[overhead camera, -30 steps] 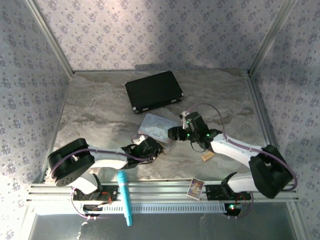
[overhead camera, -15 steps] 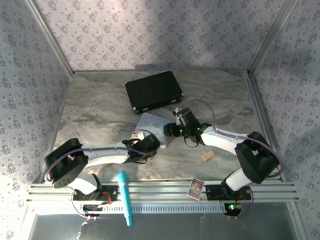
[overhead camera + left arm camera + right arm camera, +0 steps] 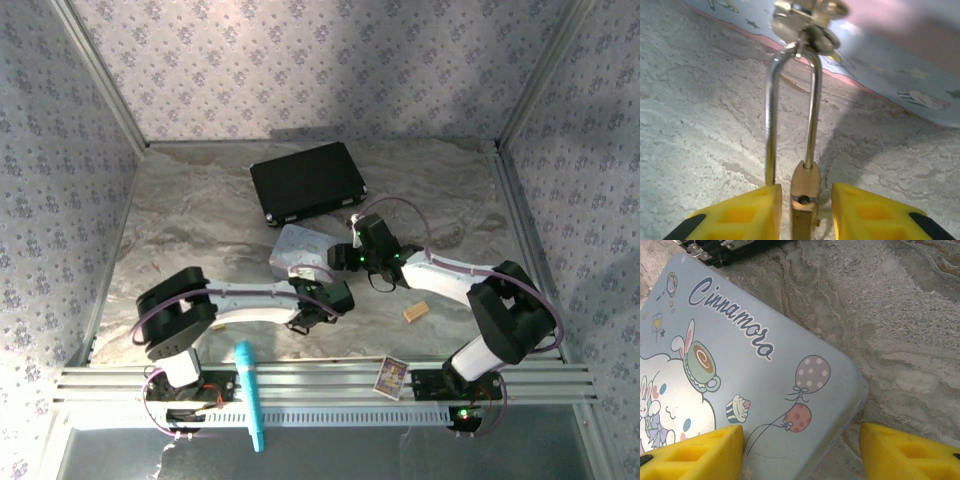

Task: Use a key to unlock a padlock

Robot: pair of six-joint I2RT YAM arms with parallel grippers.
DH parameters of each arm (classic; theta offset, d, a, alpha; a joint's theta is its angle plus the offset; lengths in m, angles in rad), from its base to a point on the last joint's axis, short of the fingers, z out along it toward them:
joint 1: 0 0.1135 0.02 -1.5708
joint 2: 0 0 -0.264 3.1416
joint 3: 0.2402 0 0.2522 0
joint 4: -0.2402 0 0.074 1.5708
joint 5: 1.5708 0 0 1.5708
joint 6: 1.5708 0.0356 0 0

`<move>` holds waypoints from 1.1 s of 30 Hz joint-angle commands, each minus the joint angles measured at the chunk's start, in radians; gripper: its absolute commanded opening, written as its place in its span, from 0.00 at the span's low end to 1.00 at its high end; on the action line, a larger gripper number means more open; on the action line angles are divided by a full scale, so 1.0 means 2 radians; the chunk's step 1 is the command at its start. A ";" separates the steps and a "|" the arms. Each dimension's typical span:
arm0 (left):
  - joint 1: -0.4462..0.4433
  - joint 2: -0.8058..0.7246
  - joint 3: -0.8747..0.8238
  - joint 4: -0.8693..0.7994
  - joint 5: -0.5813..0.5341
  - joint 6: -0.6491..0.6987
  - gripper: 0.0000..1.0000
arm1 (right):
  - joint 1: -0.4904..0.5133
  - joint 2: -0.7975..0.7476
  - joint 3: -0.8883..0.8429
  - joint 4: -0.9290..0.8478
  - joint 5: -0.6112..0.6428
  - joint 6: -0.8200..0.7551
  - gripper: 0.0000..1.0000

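Observation:
In the left wrist view the brass padlock [image 3: 805,187] stands edge-on between my yellow fingers, with a gap on each side. Its silvery shackle [image 3: 771,110] has one leg in the body. The other leg hangs free beside an empty hole. The loop passes through the metal clasp [image 3: 807,12] of the pastel tin [image 3: 900,85]. My left gripper [image 3: 805,212] is open around the padlock body and sits at the tin's near edge [image 3: 325,298]. My right gripper [image 3: 802,450] is open, straddling a corner of the tin [image 3: 740,365]. The key is hidden.
A black case [image 3: 307,181] lies behind the tin [image 3: 298,246]. A tan block [image 3: 416,312] rests on the marble to the right. A small card [image 3: 391,375] and a teal pen [image 3: 249,395] lie on the front rail. Patterned walls close in three sides.
My left arm has reached right along the tin's near edge, and its fingers have parted from the padlock. My right gripper moved left over the tin's corner, narrowed slightly, then held.

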 commanded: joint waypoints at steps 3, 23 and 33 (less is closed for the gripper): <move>-0.022 0.038 0.036 -0.088 -0.041 -0.006 0.32 | -0.012 0.023 -0.017 -0.062 0.034 -0.006 0.63; -0.055 0.151 0.175 -0.216 -0.077 0.025 0.27 | -0.028 0.005 -0.028 -0.049 0.025 -0.004 0.63; -0.059 -0.036 0.103 -0.078 -0.118 0.106 0.81 | -0.045 -0.029 0.032 -0.088 -0.018 -0.082 0.69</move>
